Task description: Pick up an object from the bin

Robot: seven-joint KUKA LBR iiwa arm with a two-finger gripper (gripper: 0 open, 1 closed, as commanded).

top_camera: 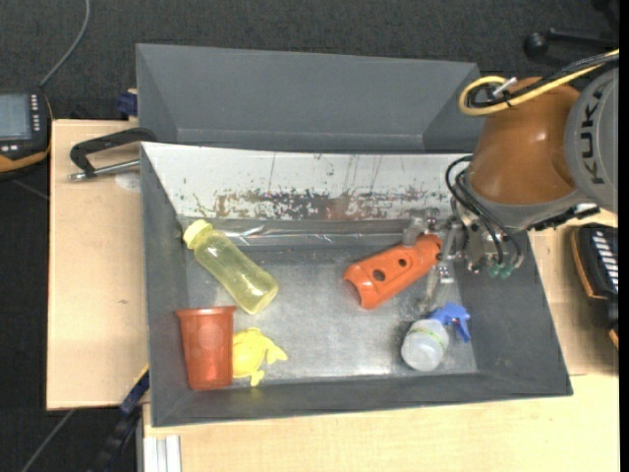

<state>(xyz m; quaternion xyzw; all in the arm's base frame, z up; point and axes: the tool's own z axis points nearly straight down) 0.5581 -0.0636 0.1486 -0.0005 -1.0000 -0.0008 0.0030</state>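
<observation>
Judging by position, the grasp step is in hand: the gripper (448,260) sits near the bin's (324,337) right wall, at the right end of an orange, holed piece (391,271) (slanted, mid-floor), perhaps touching it. How wide it stands I cannot tell. Next: a firm hold, then lift clear.

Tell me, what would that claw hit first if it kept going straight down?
Probably the right end of the orange tool, right under the gripper. Depth is unclear, so it might instead reach the bin floor beside it.
</observation>
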